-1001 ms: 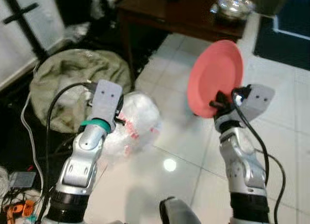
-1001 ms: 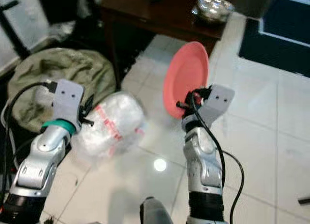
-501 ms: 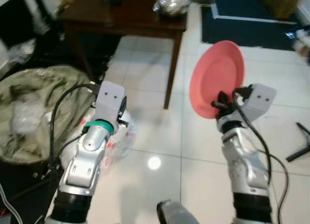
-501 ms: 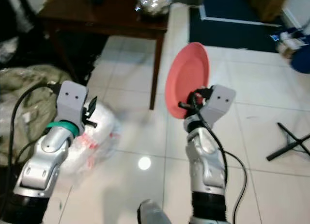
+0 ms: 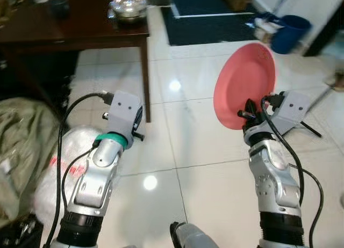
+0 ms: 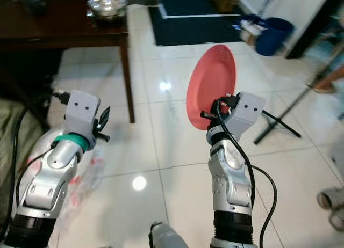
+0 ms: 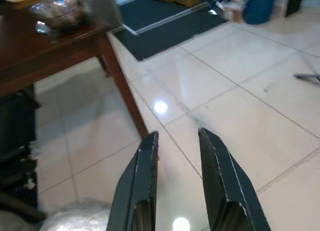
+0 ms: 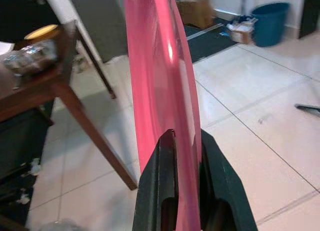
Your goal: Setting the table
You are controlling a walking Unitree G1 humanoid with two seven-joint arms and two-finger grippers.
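R gripper (image 6: 208,115) pinches the plate (image 5: 244,85) by its lower rim; the plate stands on edge, rising up and away from the fingertips, face toward the L side. In the R wrist view both fingers (image 8: 159,180) press on either side of the pink rim, no gap to it. L gripper (image 6: 103,124) holds nothing; fingers (image 7: 141,182) slightly spread, a narrow gap between them, tips over bare tile floor (image 5: 193,135). Beyond the L fingertips stands the dark wood table (image 5: 70,36), its leg just past the tips, w/ a steel bowl (image 5: 128,5) near its corner. A plastic bag (image 5: 59,167) lies on the floor under the L arm. Well beyond the plate: dark mat (image 5: 209,22) and blue bin (image 5: 290,33). A black stand leg (image 6: 279,124) lies on tile beside the R gripper.
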